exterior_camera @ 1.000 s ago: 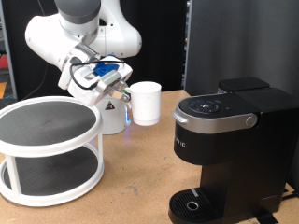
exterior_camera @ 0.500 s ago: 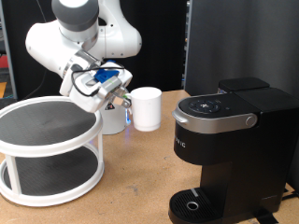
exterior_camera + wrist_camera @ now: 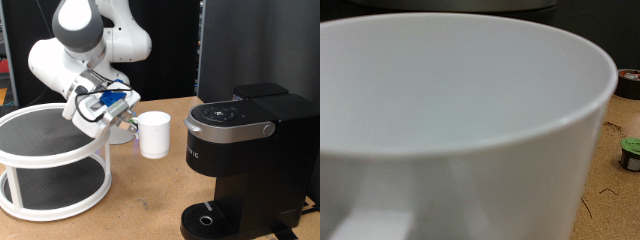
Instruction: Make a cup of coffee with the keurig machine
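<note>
Exterior view: the cup (image 3: 153,135) is seen at frame centre, carried clear of the wooden table (image 3: 140,200) by the gripper (image 3: 130,122), whose fingers are closed on the cup's handle. The keurig machine (image 3: 245,165) is placed at the right, lid shut, its drip tray (image 3: 205,220) bare. A two-tier round rack (image 3: 50,160) is noted at the left. In the wrist view, the cup's white wall fills the frame. The cup is judged picked up; placement under the machine is not yet done.
</note>
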Controlling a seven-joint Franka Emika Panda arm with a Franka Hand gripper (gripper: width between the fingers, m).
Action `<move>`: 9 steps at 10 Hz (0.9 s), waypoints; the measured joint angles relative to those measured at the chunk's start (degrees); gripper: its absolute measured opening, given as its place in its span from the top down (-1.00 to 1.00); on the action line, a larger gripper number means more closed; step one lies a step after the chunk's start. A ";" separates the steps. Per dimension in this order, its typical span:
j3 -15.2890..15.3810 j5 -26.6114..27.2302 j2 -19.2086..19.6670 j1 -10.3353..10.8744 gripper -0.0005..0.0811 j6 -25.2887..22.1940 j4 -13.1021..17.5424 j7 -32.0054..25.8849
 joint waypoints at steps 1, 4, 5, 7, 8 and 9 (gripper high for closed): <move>0.01 0.32 1.37 0.00 0.83 0.19 0.73 -1.04; 0.02 0.35 5.19 -0.01 0.83 1.00 3.15 -2.23; 0.02 0.35 6.52 -0.01 0.83 1.37 3.83 -2.71; 0.02 1.13 9.21 -0.01 0.83 1.53 4.86 -4.81; 0.02 1.55 10.53 -0.01 0.83 1.54 5.24 -5.97; 0.03 2.11 11.84 -0.01 0.83 1.63 5.54 -7.20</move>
